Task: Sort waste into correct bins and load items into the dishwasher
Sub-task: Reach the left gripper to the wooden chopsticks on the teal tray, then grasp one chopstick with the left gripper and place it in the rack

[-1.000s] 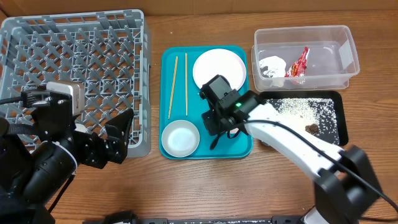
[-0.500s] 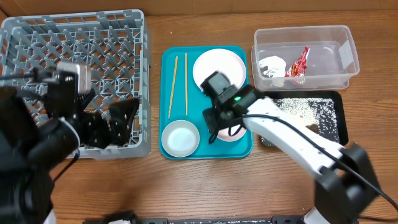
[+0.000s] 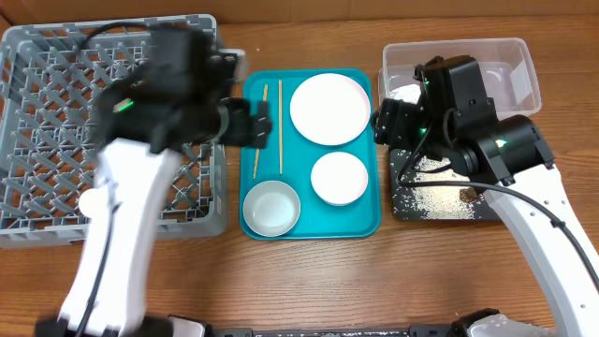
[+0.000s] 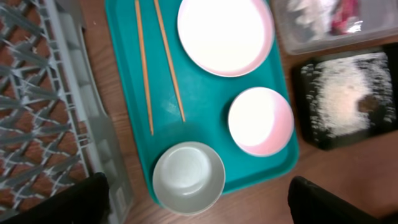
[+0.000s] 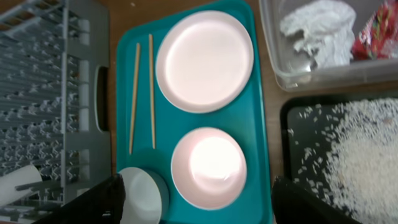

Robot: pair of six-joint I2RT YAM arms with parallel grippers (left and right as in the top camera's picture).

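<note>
A teal tray [image 3: 358, 221] holds a white plate [image 3: 329, 109], a pink bowl [image 3: 339, 178], a grey-white bowl [image 3: 271, 208] and two wooden chopsticks [image 3: 280, 126]. My left gripper [image 3: 247, 124] hangs over the tray's left edge beside the grey dish rack [image 3: 56, 94]. In the left wrist view it stands open [image 4: 199, 210] high above the grey-white bowl [image 4: 188, 177], holding nothing. My right gripper [image 3: 389, 122] hovers between the tray and the clear bin [image 3: 524, 65]. It is open and empty [image 5: 199, 210], with the pink bowl [image 5: 208, 168] far below it.
The clear bin holds a crumpled white napkin [image 5: 317, 28] and a red wrapper [image 3: 450, 94]. A black tray [image 3: 426, 192] scattered with rice lies in front of the bin. A white cup [image 5: 18, 186] lies in the rack.
My right gripper opened, left the pink bowl on the tray and pulled up and to the right. The left arm swung from the rack's front to the tray's left edge.
</note>
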